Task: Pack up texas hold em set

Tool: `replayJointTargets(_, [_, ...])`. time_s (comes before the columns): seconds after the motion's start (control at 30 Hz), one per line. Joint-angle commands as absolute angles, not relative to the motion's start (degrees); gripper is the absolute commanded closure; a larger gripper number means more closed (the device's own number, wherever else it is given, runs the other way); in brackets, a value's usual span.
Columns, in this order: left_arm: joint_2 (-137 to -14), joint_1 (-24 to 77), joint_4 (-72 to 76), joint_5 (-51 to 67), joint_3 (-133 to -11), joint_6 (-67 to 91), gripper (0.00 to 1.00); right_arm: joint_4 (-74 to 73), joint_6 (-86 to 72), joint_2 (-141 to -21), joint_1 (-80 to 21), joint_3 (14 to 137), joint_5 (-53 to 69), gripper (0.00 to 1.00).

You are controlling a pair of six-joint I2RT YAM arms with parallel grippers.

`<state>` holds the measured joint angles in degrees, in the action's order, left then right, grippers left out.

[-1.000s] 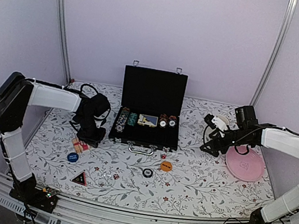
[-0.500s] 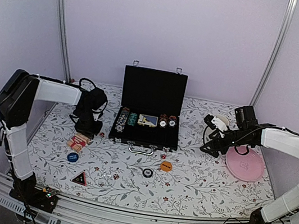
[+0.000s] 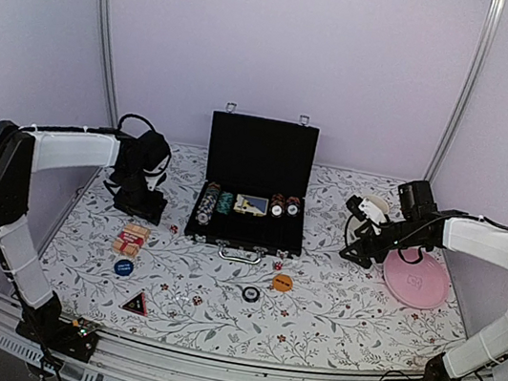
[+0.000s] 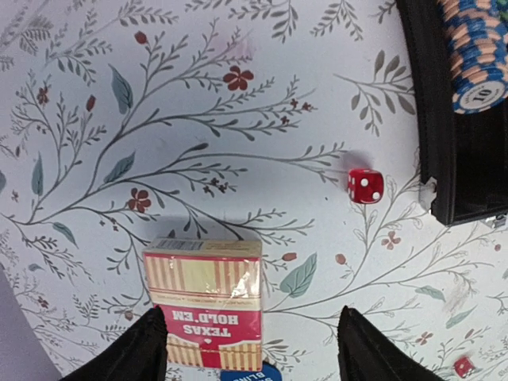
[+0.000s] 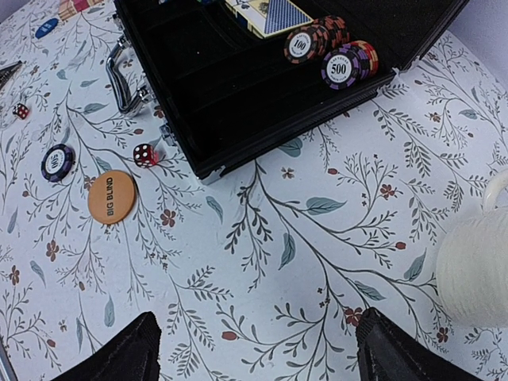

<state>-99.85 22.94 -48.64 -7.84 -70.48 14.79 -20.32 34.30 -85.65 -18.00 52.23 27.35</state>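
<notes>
**Left arm lets go of the card deck**

The left gripper (image 3: pixel 142 204) has sprung open and drawn back, nothing between its spread fingers. The card deck (image 4: pixel 205 302) lies flat on the table, left of the open briefcase (image 3: pixel 260 153), so it is not yet packed. The right gripper (image 5: pixel 254 349) hangs open and empty, unmoved.

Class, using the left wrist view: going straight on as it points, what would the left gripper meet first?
Probably the red-and-cream striped Texas Hold'em card box, partly between its fingers on the floral tablecloth; depth is unclear.
</notes>
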Motion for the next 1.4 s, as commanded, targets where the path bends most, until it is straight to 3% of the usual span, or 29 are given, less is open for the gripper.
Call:
replayJointTargets(0.0, [-98.00,19.29,-52.42,-6.62,-69.65,12.76,0.23,-21.26,34.53,-86.65,-18.59,54.06,27.84,0.16])
replayJointTargets(0.13, [-98.53,16.70,-51.66,-3.87,-67.06,13.19,0.16,-21.36,34.64,-86.99,-18.83,54.24,27.95,0.16])
replayJointTargets(0.23, [-100.09,16.66,-51.18,-2.62,-66.69,13.02,0.04,-21.57,34.63,-87.10,-18.95,54.15,27.94,0.16])
replayJointTargets(0.4, [-102.53,16.64,-51.17,-4.40,-66.71,13.19,0.03,-21.54,34.72,-87.10,-18.94,54.24,27.79,0.15])
replayJointTargets(0.77, [-105.71,16.68,-50.79,-5.51,-65.86,13.91,0.14,-21.83,34.97,-87.89,-18.95,54.34,27.65,0.16])
replayJointTargets(1.17, [-105.44,17.65,-52.65,-4.27,-67.76,13.49,0.39,-21.97,35.03,-88.24,-19.03,54.42,27.51,0.15])
replayJointTargets(1.37, [-102.01,23.01,-56.51,-7.57,-74.58,12.38,0.40,-22.06,35.07,-88.76,-19.27,54.61,27.59,0.16])
